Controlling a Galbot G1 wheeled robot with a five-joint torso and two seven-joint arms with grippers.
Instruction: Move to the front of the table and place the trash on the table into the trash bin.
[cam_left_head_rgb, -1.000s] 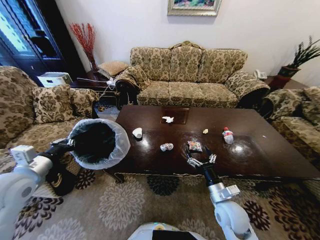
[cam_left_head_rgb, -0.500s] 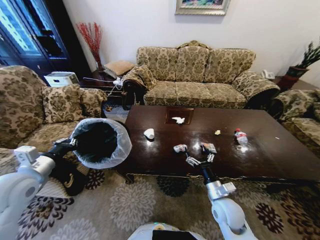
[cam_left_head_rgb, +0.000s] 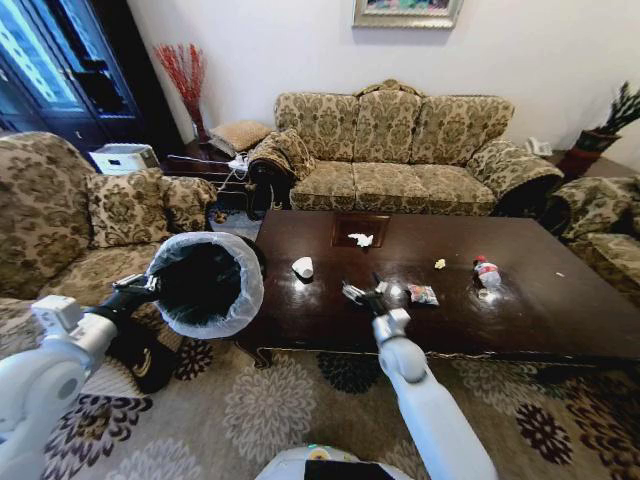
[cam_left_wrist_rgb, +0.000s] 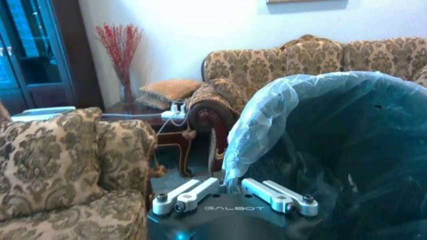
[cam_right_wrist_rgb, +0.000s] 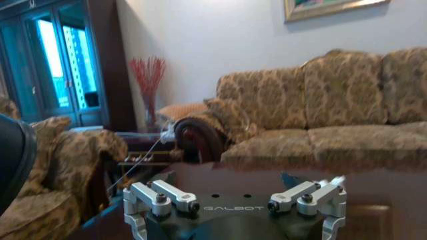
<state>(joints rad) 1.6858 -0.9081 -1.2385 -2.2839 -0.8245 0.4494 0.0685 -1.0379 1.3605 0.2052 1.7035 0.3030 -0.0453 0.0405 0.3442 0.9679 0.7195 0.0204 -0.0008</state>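
Left gripper (cam_left_head_rgb: 140, 287) is clamped on the trash bin's (cam_left_head_rgb: 205, 285) lined rim, holding it beside the table's (cam_left_head_rgb: 520, 320) left end. Right gripper (cam_left_head_rgb: 365, 296), fingers spread wide, hovers over a crumpled wrapper (cam_left_head_rgb: 354, 292). Risk: a shallow closure could skid the wrapper across the glossy wood. The left wrist view shows the rim grip up close; the head view shows the table.

Patterned sofas (cam_left_head_rgb: 400, 150), floral carpet (cam_left_head_rgb: 250, 410), white wall (cam_left_head_rgb: 300, 50), dark cabinet (cam_left_head_rgb: 60, 70).
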